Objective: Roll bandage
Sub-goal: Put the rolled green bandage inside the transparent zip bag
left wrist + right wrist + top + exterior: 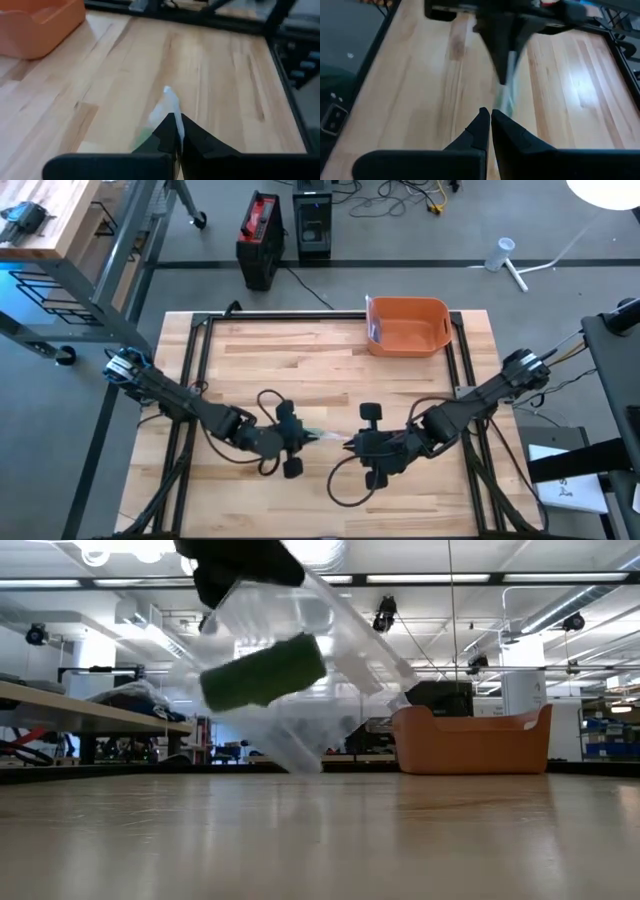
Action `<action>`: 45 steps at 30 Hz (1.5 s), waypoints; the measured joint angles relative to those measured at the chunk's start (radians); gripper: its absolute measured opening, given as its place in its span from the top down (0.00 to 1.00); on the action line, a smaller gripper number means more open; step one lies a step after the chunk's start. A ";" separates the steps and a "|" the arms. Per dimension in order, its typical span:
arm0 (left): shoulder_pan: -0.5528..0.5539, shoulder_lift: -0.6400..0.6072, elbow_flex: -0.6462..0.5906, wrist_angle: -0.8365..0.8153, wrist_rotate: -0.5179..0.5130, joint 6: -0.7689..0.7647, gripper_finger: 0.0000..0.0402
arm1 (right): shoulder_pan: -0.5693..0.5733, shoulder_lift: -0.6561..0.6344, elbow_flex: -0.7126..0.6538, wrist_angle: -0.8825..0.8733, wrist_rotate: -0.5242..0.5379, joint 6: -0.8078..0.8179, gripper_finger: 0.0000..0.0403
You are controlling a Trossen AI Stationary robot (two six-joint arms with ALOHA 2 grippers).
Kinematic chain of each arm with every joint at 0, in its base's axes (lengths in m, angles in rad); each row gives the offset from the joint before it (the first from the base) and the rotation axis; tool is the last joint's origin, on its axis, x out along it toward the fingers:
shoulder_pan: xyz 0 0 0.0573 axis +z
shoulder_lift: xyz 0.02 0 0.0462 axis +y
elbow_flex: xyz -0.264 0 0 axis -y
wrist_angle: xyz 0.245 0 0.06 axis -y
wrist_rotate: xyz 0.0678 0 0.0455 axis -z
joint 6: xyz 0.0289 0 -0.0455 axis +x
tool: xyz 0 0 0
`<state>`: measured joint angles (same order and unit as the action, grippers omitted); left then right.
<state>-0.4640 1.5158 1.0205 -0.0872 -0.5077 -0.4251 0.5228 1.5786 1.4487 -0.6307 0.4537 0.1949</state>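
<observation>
The green bandage roll [265, 672] hangs in its clear wrapper [330, 650], pinched shut by your left gripper [300, 438]; your right gripper [352, 444], closed, seems empty. Unwrapping comes first: grab the wrapper's free end.

Bare tabletop [300, 365] lies open everywhere — only the orange bin [407, 327] blocks the far edge.

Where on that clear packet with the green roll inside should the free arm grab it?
Probably the loose lower edge of the clear packet, coming in from the side opposite the left gripper, whose jaws are shut on the upper end. The packet hangs tilted off the table, so its flat film sticks out free, while the green roll makes the middle bulky. The right gripper faces it, jaws shut.
</observation>
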 joint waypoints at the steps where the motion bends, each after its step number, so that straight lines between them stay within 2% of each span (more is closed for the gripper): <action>1: 0.005 0.000 -0.008 0.027 0.000 -0.003 1.00 | -0.001 0.010 0.000 0.003 0.000 -0.003 0.97; 4: 0.014 -0.010 -0.013 0.067 -0.008 -0.007 1.00 | -0.003 0.032 0.000 0.029 0.000 -0.005 0.97; 9: 0.026 -0.002 -0.018 0.078 -0.079 -0.067 1.00 | -0.006 0.100 0.000 0.050 0.023 -0.024 0.97; 13: 0.024 0.000 -0.028 0.114 -0.080 -0.120 1.00 | -0.017 0.169 0.000 0.066 0.126 -0.041 0.97; 16: 0.024 0.000 -0.028 0.175 -0.079 -0.133 1.00 | -0.024 0.227 -0.001 0.112 0.209 -0.111 0.97; 21: 0.017 0.000 -0.028 0.253 -0.044 -0.127 1.00 | -0.031 0.292 0.000 0.189 0.487 -0.256 0.97; 23: 0.015 0.000 -0.029 0.252 -0.051 -0.128 1.00 | -0.044 0.319 0.000 0.175 0.536 -0.267 0.97; 29: 0.004 0.000 -0.068 0.272 -0.093 -0.185 1.00 | -0.067 0.363 -0.003 0.097 0.408 -0.185 0.97; 34: 0.014 0.014 -0.121 0.318 -0.125 -0.234 1.00 | -0.038 0.323 -0.003 0.009 0.402 -0.119 0.97; 38: 0.020 0.018 -0.136 0.354 -0.134 -0.249 1.00 | -0.007 0.261 -0.003 0.011 0.412 -0.108 0.97; 45: 0.010 0.020 -0.136 0.541 -0.117 -0.176 1.00 | -0.034 0.256 -0.033 0.068 0.415 -0.117 0.97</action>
<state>-0.4538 1.5359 0.8848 0.4536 -0.6249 -0.6008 0.4886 1.8348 1.4158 -0.5625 0.8692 0.0782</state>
